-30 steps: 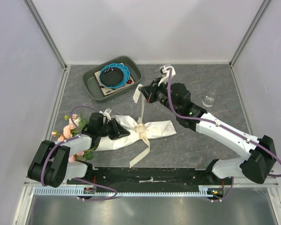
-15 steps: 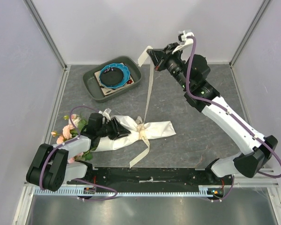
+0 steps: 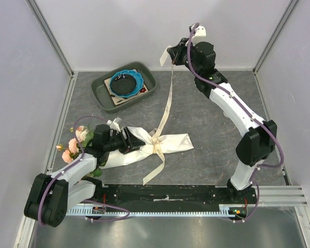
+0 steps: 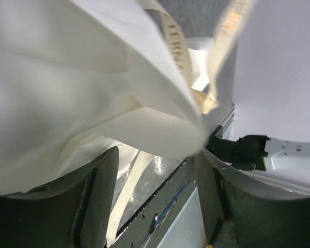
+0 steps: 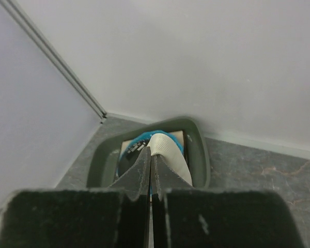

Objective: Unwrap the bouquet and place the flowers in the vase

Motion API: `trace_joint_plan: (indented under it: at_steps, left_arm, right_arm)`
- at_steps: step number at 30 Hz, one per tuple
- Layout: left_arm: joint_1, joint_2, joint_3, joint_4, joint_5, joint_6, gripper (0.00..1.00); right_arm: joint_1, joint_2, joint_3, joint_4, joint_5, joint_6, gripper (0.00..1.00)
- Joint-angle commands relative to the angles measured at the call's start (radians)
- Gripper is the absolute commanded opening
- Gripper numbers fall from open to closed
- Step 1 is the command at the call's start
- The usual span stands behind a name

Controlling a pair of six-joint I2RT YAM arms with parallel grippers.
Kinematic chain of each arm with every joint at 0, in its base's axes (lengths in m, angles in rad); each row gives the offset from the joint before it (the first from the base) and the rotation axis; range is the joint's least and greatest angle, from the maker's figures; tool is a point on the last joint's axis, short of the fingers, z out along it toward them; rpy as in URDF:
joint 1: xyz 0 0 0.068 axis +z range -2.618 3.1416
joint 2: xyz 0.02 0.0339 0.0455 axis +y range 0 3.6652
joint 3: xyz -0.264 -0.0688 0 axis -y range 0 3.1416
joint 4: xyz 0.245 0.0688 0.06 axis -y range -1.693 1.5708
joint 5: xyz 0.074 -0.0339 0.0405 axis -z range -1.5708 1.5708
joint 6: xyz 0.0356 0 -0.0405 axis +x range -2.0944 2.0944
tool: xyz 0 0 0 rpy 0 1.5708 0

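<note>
Untying step. Right gripper (image 3: 172,53) clamps ribbon (image 3: 168,101), taut up from bouquet (image 3: 142,150). Left gripper (image 3: 127,142) jaws apart, astride paper. Next: brace bouquet, pull tie free.

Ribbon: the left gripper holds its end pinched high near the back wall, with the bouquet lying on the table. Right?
No, it is the right gripper that holds the ribbon end pinched high, as the top external view shows. The bouquet does lie on the table.
</note>
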Motion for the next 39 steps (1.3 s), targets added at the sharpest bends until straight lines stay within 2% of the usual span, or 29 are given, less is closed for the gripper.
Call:
trace_joint_plan:
  at_steps: [1,2,3,4,6,7,9,11,12,13,17,21,24,27,30,31,32,34,36,39]
  left_arm:
    - [0.001,-0.104,0.041,-0.021,0.075,0.023,0.69]
    - [0.001,-0.141,0.046,-0.027,0.088,0.019,0.72]
    - [0.001,-0.171,0.063,-0.046,0.096,0.019,0.74]
    - [0.001,-0.184,0.07,-0.057,0.099,0.017,0.75]
    - [0.002,-0.211,0.087,-0.082,0.108,0.017,0.78]
    - [0.002,-0.218,0.09,-0.087,0.112,0.016,0.78]
    - [0.002,-0.222,0.096,-0.091,0.122,0.009,0.79]
    - [0.001,-0.219,0.1,-0.085,0.133,0.005,0.79]
    - [0.001,-0.218,0.1,-0.079,0.135,0.003,0.79]
    - [0.001,-0.21,0.1,-0.074,0.141,0.002,0.78]
    - [0.001,-0.172,0.09,-0.035,0.15,-0.006,0.75]
    - [0.001,-0.115,0.061,0.051,0.17,-0.027,0.73]
    - [-0.001,-0.078,0.044,0.106,0.194,-0.053,0.72]
    - [-0.001,-0.066,0.04,0.116,0.225,-0.058,0.72]
    - [-0.002,-0.079,0.035,0.114,0.228,-0.061,0.72]
    - [-0.004,-0.081,0.037,0.114,0.23,-0.064,0.69]
    - [-0.005,-0.083,0.044,0.117,0.234,-0.066,0.68]
    - [-0.02,-0.076,0.054,0.116,0.251,-0.064,0.64]
    - [-0.048,-0.073,0.07,0.114,0.248,-0.064,0.62]
    - [-0.077,-0.069,0.083,0.102,0.218,-0.061,0.61]
  right_arm:
    - [-0.021,0.117,0.026,-0.058,-0.038,0.025,0.03]
    - [-0.025,0.141,0.026,-0.075,-0.066,0.027,0.05]
    - [-0.031,0.213,0.03,-0.132,-0.095,0.021,0.14]
    - [-0.034,0.234,0.03,-0.162,-0.1,0.022,0.34]
    - [-0.035,0.272,0.016,-0.245,-0.11,0.012,0.52]
    - [-0.037,0.275,-0.016,-0.291,-0.111,0.004,0.65]
    - [-0.037,0.234,-0.091,-0.295,-0.104,-0.014,0.68]
    - [-0.035,0.179,-0.233,-0.281,-0.103,-0.03,0.7]
    - [-0.031,0.109,-0.29,-0.27,-0.104,-0.031,0.71]
    - [-0.025,0.067,-0.403,-0.243,-0.112,-0.034,0.71]
    - [0.044,-0.142,-0.661,-0.197,-0.08,-0.045,0.68]
    - [0.196,-0.292,-0.839,-0.187,-0.037,-0.037,0.46]
    - [0.294,-0.363,-0.922,-0.154,0.02,-0.03,0.43]
    - [0.333,-0.409,-0.98,-0.085,0.022,0.012,0.43]
    - [0.365,-0.391,-1.002,-0.002,-0.012,0.029,0.42]
    - [0.374,-0.378,-1.002,0.001,-0.008,0.029,0.42]
    - [0.389,-0.359,-0.999,0.004,0.004,0.03,0.36]
    - [0.396,-0.348,-1.013,0.046,-0.009,0.041,0.31]
    - [0.403,-0.341,-1.043,0.11,-0.032,0.059,0.31]
    - [0.405,-0.338,-1.08,0.174,-0.029,0.073,0.34]
